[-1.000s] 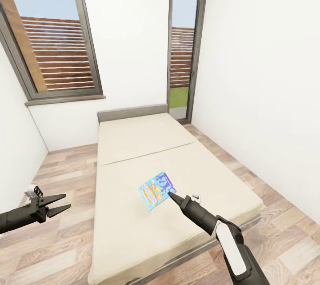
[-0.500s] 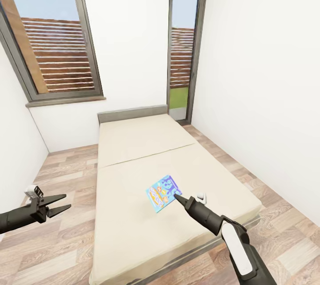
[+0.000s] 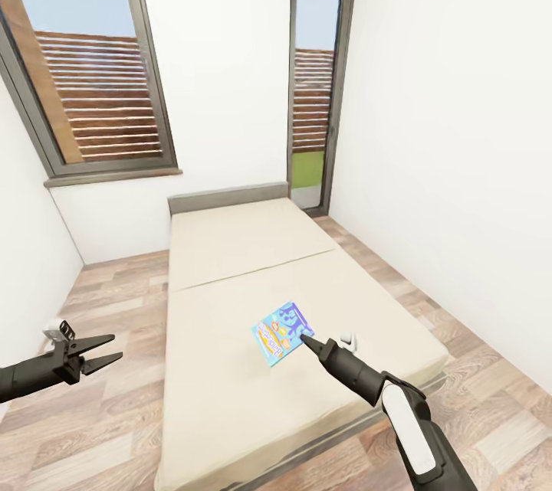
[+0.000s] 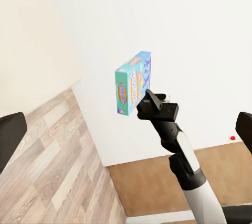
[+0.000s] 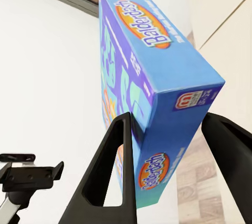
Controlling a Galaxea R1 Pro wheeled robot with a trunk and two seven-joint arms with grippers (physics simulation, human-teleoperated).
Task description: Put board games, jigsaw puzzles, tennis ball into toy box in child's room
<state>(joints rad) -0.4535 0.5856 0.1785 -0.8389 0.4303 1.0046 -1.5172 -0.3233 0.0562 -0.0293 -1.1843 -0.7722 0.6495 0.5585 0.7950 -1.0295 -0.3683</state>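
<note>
A small blue board game [image 3: 281,332] with orange and purple print hangs tilted just above the beige mattress of the bed [image 3: 230,246]. My right gripper [image 3: 305,339] is shut on its near edge. In the right wrist view the blue box [image 5: 147,51] sits between the two dark fingers [image 5: 118,150]. The left wrist view shows the same box [image 4: 134,83] held up by the right gripper [image 4: 149,98]. My left gripper [image 3: 103,349] stands open and empty over the floor to the left of the bed. The table, toy box, puzzles and ball are out of view.
The bed has a grey headboard [image 3: 228,195] against the far white wall. Tall grey-framed windows [image 3: 92,62] flank it. Wood-plank floor [image 3: 115,299] runs along both sides of the bed, and a white wall [image 3: 460,169] stands close on the right.
My right gripper has carried the blue box a little to the right over the mattress. The left arm has stayed where it was.
</note>
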